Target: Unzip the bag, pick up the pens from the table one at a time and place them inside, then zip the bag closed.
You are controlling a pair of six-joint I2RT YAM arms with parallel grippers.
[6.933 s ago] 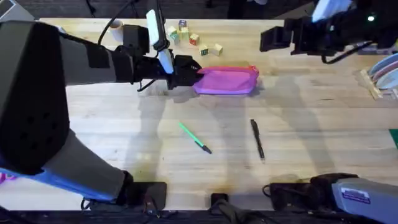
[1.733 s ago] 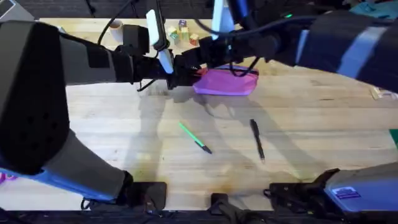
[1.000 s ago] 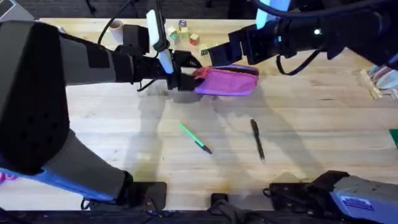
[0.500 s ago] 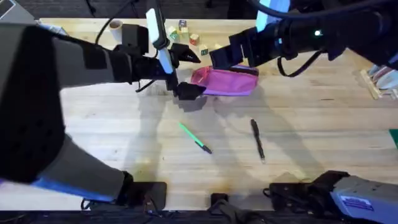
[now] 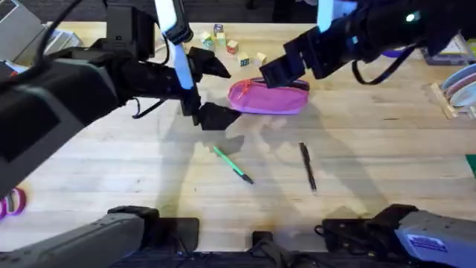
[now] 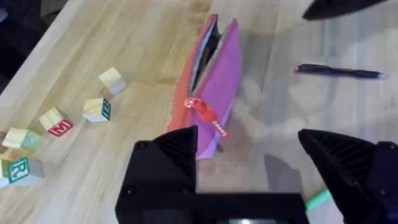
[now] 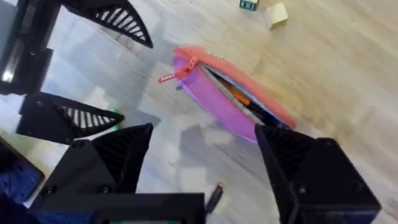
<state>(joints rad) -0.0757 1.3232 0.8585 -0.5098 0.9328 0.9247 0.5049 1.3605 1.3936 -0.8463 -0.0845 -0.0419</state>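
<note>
The bag (image 5: 269, 97) sits toward the far side of the worktop (image 5: 387, 164), and both arms hang around it with nothing in their jaws. Starting near the bases in the overhead view: the green pen (image 5: 233, 164) lies at an angle, left of centre, and the black pen (image 5: 308, 167) lies well to its right, both flat on the wood and untouched. Just beyond the green pen comes the left gripper (image 5: 208, 91), jaws spread wide, one finger low beside the bag's left end, the other higher up. The right gripper (image 5: 286, 63) hovers over the bag's far right side, jaws also wide. Past the bag, a scatter of small lettered blocks (image 5: 232, 46).

Now the left wrist view gives what the overhead can't: the bag's zip is open along the top, the lining dark inside, with a red pull tab (image 6: 207, 116) dangling at the near end. The right wrist view confirms the gaping mouth and shows the same red tab at the end facing the left gripper's ribbed fingers (image 7: 115, 20).
</note>
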